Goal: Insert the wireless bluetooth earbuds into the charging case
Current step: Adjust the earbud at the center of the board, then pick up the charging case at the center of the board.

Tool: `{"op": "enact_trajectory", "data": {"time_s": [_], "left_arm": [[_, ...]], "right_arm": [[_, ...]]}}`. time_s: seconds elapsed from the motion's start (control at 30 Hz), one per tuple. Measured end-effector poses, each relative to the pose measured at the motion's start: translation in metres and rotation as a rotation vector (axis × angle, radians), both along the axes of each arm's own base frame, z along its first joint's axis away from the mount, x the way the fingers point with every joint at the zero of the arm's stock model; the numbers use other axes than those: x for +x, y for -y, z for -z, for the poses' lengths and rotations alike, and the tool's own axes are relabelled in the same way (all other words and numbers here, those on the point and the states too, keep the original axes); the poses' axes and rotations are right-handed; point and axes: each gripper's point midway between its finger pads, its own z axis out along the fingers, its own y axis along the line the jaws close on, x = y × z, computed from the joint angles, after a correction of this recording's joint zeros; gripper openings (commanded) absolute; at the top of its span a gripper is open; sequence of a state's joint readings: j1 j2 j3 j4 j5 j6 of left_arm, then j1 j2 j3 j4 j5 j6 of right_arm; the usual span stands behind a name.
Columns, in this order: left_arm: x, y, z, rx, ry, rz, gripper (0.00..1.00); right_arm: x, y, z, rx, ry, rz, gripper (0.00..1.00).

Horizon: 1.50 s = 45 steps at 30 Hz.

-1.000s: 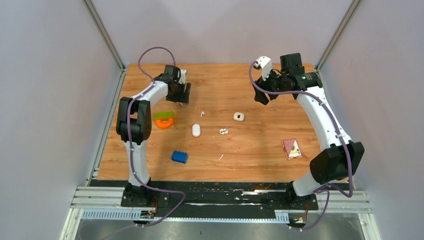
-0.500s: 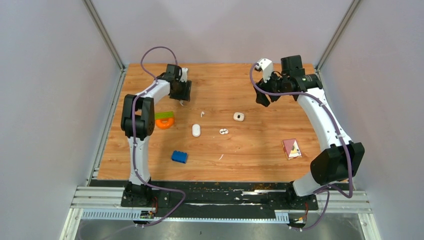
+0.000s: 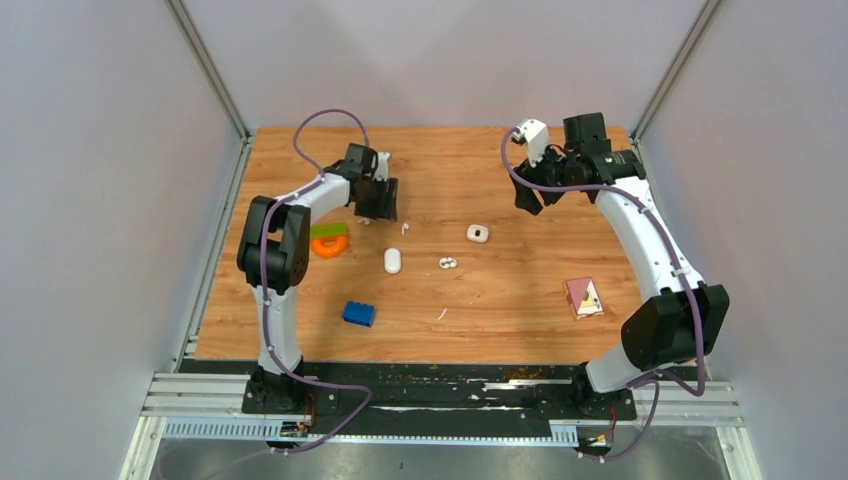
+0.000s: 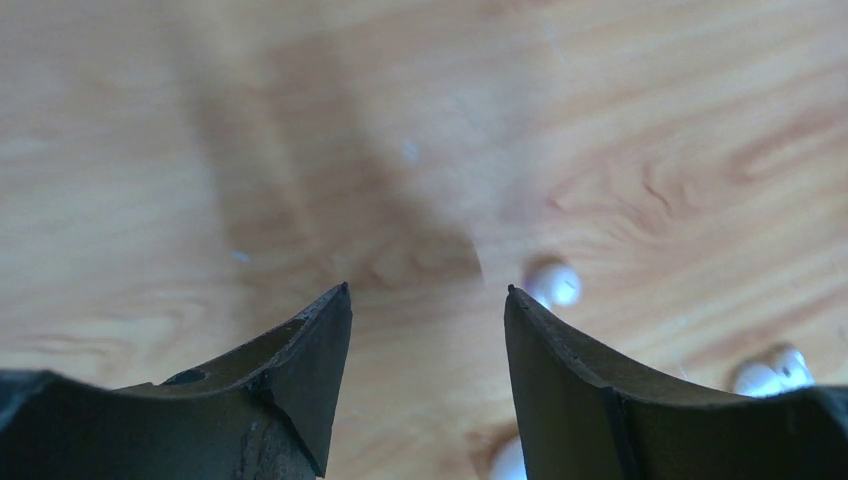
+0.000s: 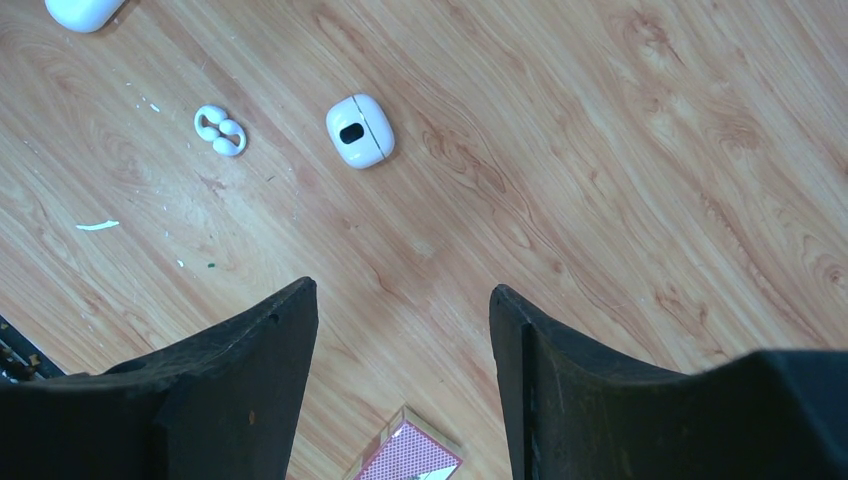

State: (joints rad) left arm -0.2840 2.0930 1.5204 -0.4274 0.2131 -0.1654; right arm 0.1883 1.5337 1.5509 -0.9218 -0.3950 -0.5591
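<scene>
A tiny white earbud [image 3: 405, 228] lies on the wooden table just right of my left gripper [image 3: 379, 208], which is open and empty, low over the wood. In the left wrist view the gripper [image 4: 427, 290] shows bare wood between its tips, with blurred white earbuds [image 4: 553, 283] beside and behind the right finger. A pair of white earbuds [image 3: 447, 263] lies mid-table, also in the right wrist view [image 5: 220, 130]. A small white charging case [image 3: 478, 233] with a dark oval lies nearby [image 5: 360, 131]. My right gripper [image 3: 530, 195] is open and empty, raised at the back right [image 5: 400, 290].
A white oval case [image 3: 393, 260] lies left of the earbud pair. An orange and green toy [image 3: 329, 240] sits by the left arm, a blue brick [image 3: 359, 313] nearer the front, a card box [image 3: 584, 297] at right. A white sliver [image 3: 441, 313] lies near the front.
My left gripper has moved right and toward the front, closer to the single earbud. The right arm has barely moved.
</scene>
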Motion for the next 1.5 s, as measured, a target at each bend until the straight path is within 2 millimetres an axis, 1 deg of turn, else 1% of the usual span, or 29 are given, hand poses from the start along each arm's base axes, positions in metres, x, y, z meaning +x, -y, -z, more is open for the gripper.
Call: {"op": "enact_trajectory", "data": {"time_s": [0.13,0.2,0.27,0.33,0.43,0.47,0.5,0.57,0.6,0.67,0.73,0.8,0.87,0.97,1.07,1.17,1.27,1.37,1.5], "left_arm": [[-0.036,0.024,-0.002,-0.032,-0.054,0.031,0.67],[-0.050,0.033,-0.005,-0.048,-0.070,0.048,0.69],[-0.059,0.040,-0.013,-0.064,-0.074,0.068,0.72],[-0.059,0.044,-0.028,-0.075,-0.047,0.082,0.74],[-0.048,0.041,-0.062,-0.089,0.032,0.091,0.77],[-0.043,0.038,-0.079,-0.098,0.073,0.090,0.78],[-0.039,0.035,-0.091,-0.104,0.105,0.087,0.78],[-0.035,0.023,-0.121,-0.119,0.178,0.077,0.79],[-0.035,0.018,-0.136,-0.128,0.212,0.071,0.79],[-0.037,0.008,-0.160,-0.153,0.270,0.060,0.80],[-0.046,-0.001,-0.173,-0.175,0.301,0.049,0.81],[-0.059,-0.011,-0.178,-0.190,0.309,0.039,0.82],[-0.071,-0.018,-0.175,-0.193,0.302,0.030,0.83],[-0.085,-0.023,-0.166,-0.194,0.279,0.028,0.82],[-0.094,-0.024,-0.158,-0.196,0.257,0.028,0.82],[-0.099,-0.023,-0.154,-0.204,0.243,0.032,0.81],[-0.100,-0.021,-0.154,-0.215,0.240,0.038,0.80],[-0.100,-0.019,-0.155,-0.225,0.237,0.043,0.79],[-0.101,-0.016,-0.157,-0.244,0.236,0.048,0.79]], "right_arm": [[0.001,-0.001,0.000,0.004,0.003,-0.003,0.63],[0.001,-0.004,0.002,0.015,-0.007,-0.015,0.62],[0.002,-0.008,0.008,0.023,-0.023,-0.038,0.62],[0.005,-0.012,0.020,0.027,-0.049,-0.069,0.64],[0.014,-0.019,0.049,0.021,-0.110,-0.122,0.69],[0.017,-0.022,0.061,0.010,-0.134,-0.142,0.70],[0.020,-0.024,0.072,-0.003,-0.154,-0.161,0.71],[0.028,-0.030,0.094,-0.032,-0.187,-0.198,0.73],[0.032,-0.035,0.108,-0.055,-0.207,-0.227,0.75],[0.037,-0.044,0.129,-0.088,-0.236,-0.272,0.76],[0.039,-0.054,0.148,-0.119,-0.257,-0.314,0.77],[0.040,-0.062,0.164,-0.146,-0.274,-0.351,0.77],[0.040,-0.069,0.174,-0.173,-0.280,-0.384,0.77],[0.040,-0.077,0.181,-0.208,-0.270,-0.422,0.74],[0.039,-0.081,0.187,-0.242,-0.263,-0.454,0.72],[0.037,-0.080,0.196,-0.271,-0.273,-0.471,0.70],[0.037,-0.076,0.205,-0.300,-0.286,-0.475,0.67],[0.036,-0.072,0.209,-0.318,-0.289,-0.480,0.62],[0.039,-0.071,0.211,-0.335,-0.266,-0.485,0.62]]}}
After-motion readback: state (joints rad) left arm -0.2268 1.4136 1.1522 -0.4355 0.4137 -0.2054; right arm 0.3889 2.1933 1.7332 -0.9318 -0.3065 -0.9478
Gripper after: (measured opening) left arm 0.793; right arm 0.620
